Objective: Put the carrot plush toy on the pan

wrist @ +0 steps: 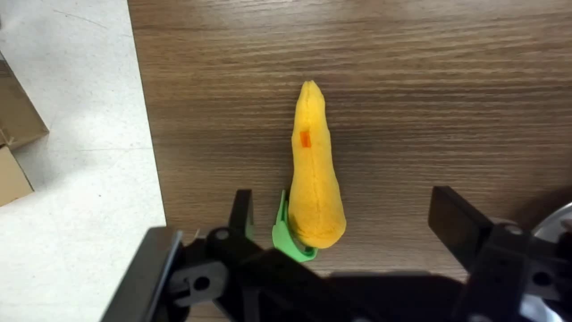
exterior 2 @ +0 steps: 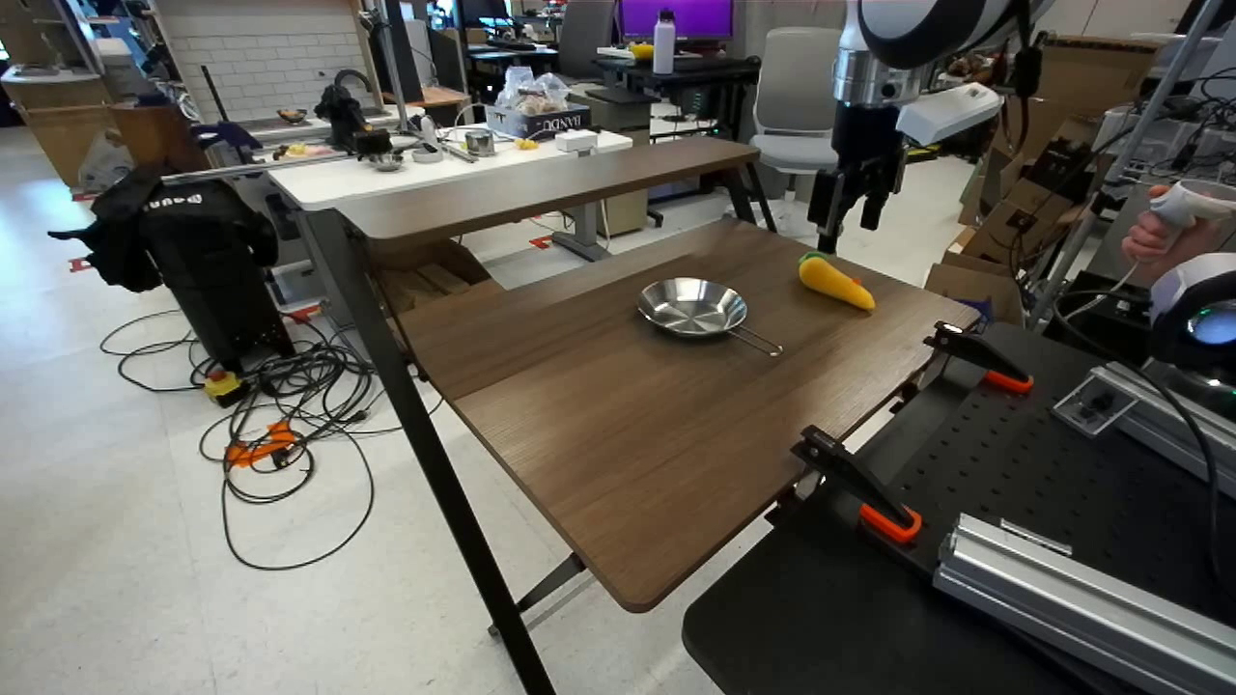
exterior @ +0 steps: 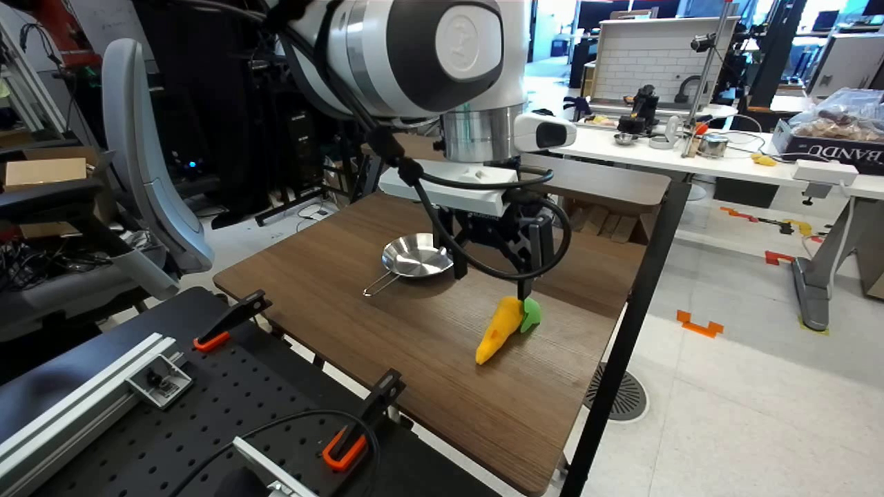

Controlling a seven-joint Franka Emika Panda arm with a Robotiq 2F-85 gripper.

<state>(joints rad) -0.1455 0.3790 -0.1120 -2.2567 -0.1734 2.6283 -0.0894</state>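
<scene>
The carrot plush toy (exterior: pixel 501 330) is yellow-orange with a green leafy end and lies on the brown table in both exterior views (exterior 2: pixel 836 282). In the wrist view the carrot (wrist: pixel 315 179) points away, its green end nearest the gripper. My gripper (wrist: pixel 345 210) is open and empty above the leafy end; the carrot lies between the finger lines, nearer the left finger. The gripper also shows in both exterior views (exterior: pixel 492 284) (exterior 2: pixel 850 232). The shiny silver pan (exterior: pixel 417 257) sits on the table beside the carrot (exterior 2: pixel 693 307), empty. Only its edge (wrist: pixel 554 223) shows in the wrist view.
The brown table (exterior 2: pixel 618 425) has a raised shelf (exterior 2: pixel 550 188) along one side. A black perforated bench (exterior: pixel 228 386) adjoins it, with orange-handled clamps (exterior: pixel 349 442) at its edge. The table's edge and pale floor (wrist: pixel 89 192) lie left of the carrot in the wrist view.
</scene>
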